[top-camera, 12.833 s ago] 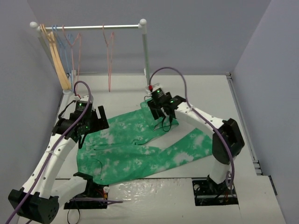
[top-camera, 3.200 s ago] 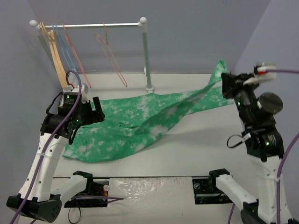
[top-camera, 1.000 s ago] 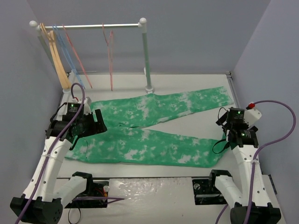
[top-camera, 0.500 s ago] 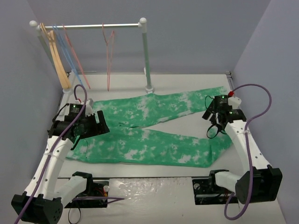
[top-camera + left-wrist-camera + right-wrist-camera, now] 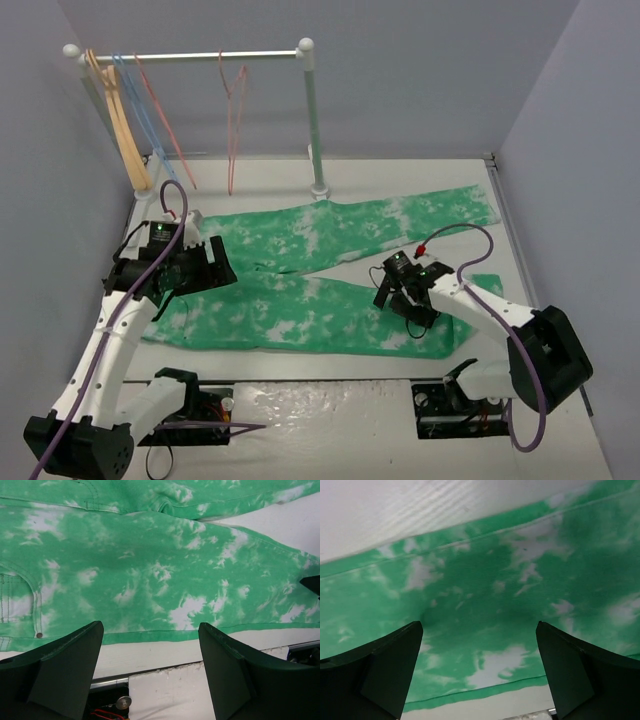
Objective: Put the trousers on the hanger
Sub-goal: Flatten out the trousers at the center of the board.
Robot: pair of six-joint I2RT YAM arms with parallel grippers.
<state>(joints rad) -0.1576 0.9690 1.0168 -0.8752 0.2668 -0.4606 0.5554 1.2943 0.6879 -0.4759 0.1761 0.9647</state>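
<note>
trousers (image 5: 300, 270): flat across the bench centre
hanger (image 5: 232, 150): on the rail, far edge
left gripper (image 5: 150, 627): jaws spread
right gripper (image 5: 478, 625): jaws spread

A white clothes rail (image 5: 200, 56) stands at the far left of the white table (image 5: 400, 175). A broad tan wooden hanger (image 5: 122, 130) hangs at its left end, light blue wire hangers (image 5: 143, 115) just beside it.

Matt mottled cloth trousers (image 5: 320, 270)
</note>
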